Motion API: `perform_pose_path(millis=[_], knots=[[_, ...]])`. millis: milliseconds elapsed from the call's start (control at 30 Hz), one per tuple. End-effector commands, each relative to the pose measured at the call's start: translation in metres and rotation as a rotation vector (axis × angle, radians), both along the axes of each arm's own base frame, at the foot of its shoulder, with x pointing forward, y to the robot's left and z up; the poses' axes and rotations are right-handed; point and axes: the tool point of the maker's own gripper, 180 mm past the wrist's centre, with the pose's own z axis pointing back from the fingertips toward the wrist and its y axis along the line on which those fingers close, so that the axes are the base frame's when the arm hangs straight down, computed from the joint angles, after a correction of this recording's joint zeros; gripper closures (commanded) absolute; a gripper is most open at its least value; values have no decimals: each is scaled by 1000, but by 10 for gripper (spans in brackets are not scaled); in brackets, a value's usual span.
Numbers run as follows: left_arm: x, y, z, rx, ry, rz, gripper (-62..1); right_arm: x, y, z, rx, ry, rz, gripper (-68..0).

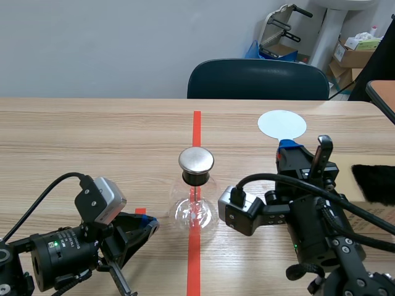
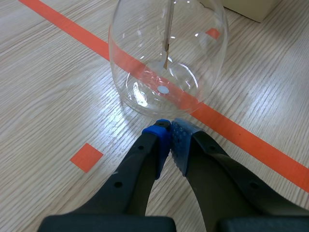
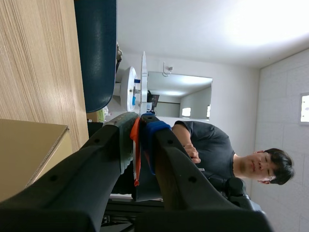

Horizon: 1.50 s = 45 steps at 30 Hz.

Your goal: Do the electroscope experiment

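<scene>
Left fingers (image 2: 159, 139) were found closed, empty, flask (image 2: 145, 67) just ahead | right fingers (image 3: 166, 145) clamped on white disc (image 1: 281, 124), judged held ready for metal cap (image 1: 196, 160).

I see a pale wood-grain tabletop (image 1: 92, 135) crossed by an orange-red tape line (image 1: 197, 123). Centre frame, the flask (image 1: 196, 209) is clear glass with black neck and silvery cap. Upper right, a white disc (image 1: 281, 124); at the right edge, a fuzzy black cloth (image 1: 373, 183). The left jaws' pads (image 2: 179, 142) are dotted blue.
</scene>
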Motion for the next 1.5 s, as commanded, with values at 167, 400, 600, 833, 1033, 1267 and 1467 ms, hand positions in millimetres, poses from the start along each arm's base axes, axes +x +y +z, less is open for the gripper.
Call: perform_pose_path(millis=[167,400,600,833,1033,1267,1467], knots=[[2,-6,10,-34,-19,-6,-27,5,-1,11,11,-37,-5,-8],[2,-6,10,-33,-19,-6,-27,5,-1,11,11,-37,-4,-8],[2,-6,10,-33,-19,-6,-27,5,-1,11,11,-37,-4,-8],[2,-6,10,-33,-19,-6,-27,5,-1,11,11,-37,-5,-8],[2,-6,10,-33,-19,-6,-27,5,-1,11,12,-37,-5,-8],[2,-5,10,-31,-19,-6,-27,5,-2,10,23,-31,-11,-8],[2,-5,10,-31,-19,-6,-27,5,-2,10,23,-31,-11,-8]])
